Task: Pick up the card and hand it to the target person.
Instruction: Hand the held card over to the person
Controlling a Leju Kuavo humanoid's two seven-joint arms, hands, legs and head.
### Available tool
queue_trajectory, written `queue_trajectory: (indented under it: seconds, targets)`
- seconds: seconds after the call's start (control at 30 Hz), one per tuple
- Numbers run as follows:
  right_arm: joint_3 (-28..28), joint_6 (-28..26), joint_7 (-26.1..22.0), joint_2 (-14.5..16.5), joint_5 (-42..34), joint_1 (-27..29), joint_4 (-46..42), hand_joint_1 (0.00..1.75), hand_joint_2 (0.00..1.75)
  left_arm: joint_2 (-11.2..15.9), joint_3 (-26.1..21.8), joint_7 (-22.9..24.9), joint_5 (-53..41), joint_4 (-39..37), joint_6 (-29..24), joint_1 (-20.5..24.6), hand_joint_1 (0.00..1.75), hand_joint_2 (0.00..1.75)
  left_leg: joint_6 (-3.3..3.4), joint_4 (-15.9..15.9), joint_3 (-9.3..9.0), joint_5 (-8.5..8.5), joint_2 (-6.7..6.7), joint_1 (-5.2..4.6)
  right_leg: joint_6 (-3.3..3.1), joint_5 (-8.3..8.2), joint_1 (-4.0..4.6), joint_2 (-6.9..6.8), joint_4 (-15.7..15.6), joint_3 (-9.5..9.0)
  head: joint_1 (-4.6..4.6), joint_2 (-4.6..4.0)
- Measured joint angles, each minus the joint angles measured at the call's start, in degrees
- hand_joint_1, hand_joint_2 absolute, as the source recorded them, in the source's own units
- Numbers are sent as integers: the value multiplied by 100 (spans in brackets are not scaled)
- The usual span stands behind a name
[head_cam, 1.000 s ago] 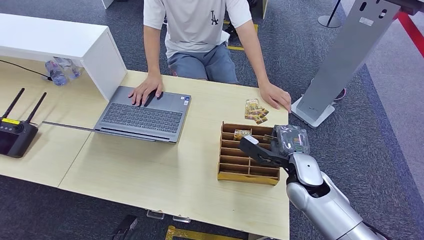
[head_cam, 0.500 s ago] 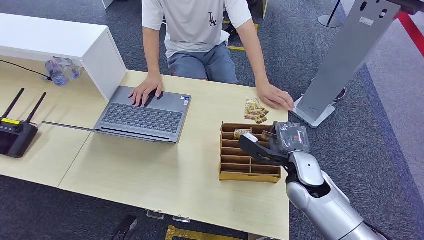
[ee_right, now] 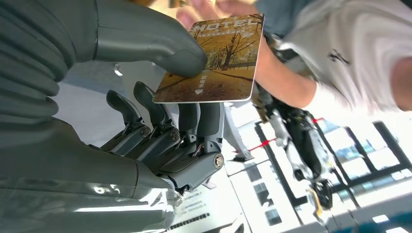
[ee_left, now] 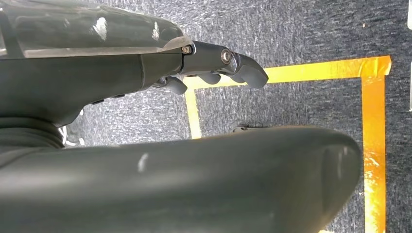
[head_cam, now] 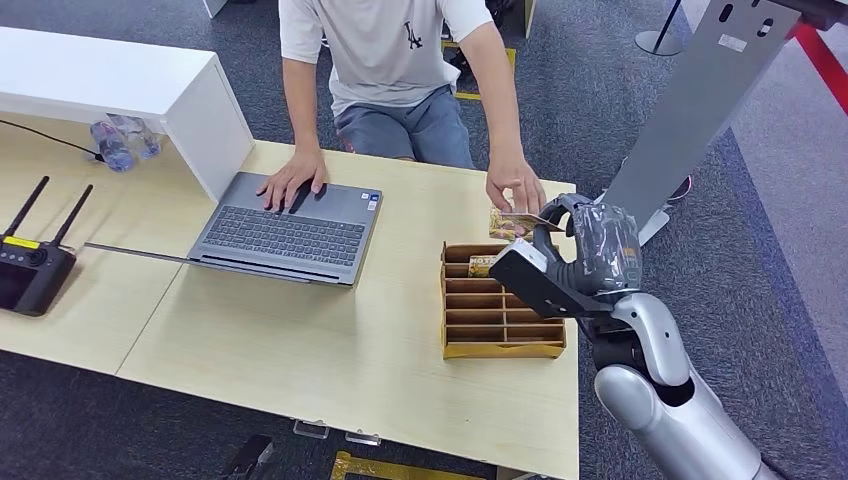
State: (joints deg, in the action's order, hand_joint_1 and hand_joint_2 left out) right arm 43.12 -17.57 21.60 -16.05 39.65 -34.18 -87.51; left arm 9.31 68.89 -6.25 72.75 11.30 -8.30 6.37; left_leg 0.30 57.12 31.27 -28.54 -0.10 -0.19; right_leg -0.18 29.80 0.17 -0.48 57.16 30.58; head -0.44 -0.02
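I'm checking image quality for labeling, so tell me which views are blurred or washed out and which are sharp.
Head view: evenly lit and sharp on the table. Right wrist view: the card in the right robot hand is crisp, but the person's hand is motion-blurred and the background is overexposed. Left wrist view: the left robot hand is dark, the floor in focus.
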Motion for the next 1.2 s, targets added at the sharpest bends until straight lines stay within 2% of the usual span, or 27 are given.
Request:
queue_trajectory:
  seconds: [0.17, 0.47, 0.67, 0.87, 0.9, 1.0, 1.03, 1.13, 1.2]
  targets:
    - [-92, -529, -550, 2, -66, 74, -33, 157, 175, -2, 0, 0, -15, 0, 1, 23, 0, 0, 0, 0, 1, 0, 0, 0, 0, 0, 0, 0, 0, 0, -1, 0]
    - [-162, -1313, -1116, 87, 212, 149, 137, 157, 175, -10, 0, 49, -94, 0, 10, 126, 0, 0, 0, 0, 2, 0, 0, 0, 0, 0, 0, -1, 0, 0, 0, 0]
    - [-160, -1774, -1389, 221, 448, 122, 529, 157, 175, -21, 2, 83, -133, 0, 16, 188, 0, 0, 0, 0, 4, 0, -1, 0, 0, 0, 0, -1, 1, -1, -1, 0]
    - [-141, -1895, -1509, 373, 414, 54, 919, 157, 175, -24, 2, 83, -134, 0, 13, 214, 0, 0, 0, 0, 3, 0, -1, 0, 0, 0, 0, -1, 1, -1, -1, 0]
    - [-139, -1896, -1512, 394, 411, 41, 974, 137, 175, -24, 2, 83, -134, 0, 13, 215, 0, 0, 0, 0, 3, 0, -1, 0, 0, 0, 0, -1, 1, -1, -1, 0]
    - [-134, -1896, -1532, 450, 367, 11, 1123, 19, 175, -24, 2, 83, -137, 0, 16, 215, 0, 0, 0, 0, 4, 0, -1, 0, 0, 0, 0, -1, 1, -1, -1, 0]
    - [-131, -1896, -1542, 466, 329, 6, 1165, 0, 175, -24, 2, 84, -142, 0, 16, 214, 0, 0, 0, 0, 4, 0, -1, 0, 0, 0, 0, -1, 1, 0, -1, 0]
    - [-109, -1813, -1625, 516, -108, -12, 1272, 0, 175, -24, 2, 85, -138, 0, 2, 207, 0, 0, 0, 0, 5, 0, -1, 0, 0, 0, 0, -1, 1, 0, -1, 0]
    - [-93, -1639, -1746, 551, -768, -20, 1328, 0, 175, -23, 2, 81, -96, 0, -13, 191, 0, 0, 0, 0, 5, 0, -1, 0, 0, 0, 0, -1, 1, 0, 0, 0]
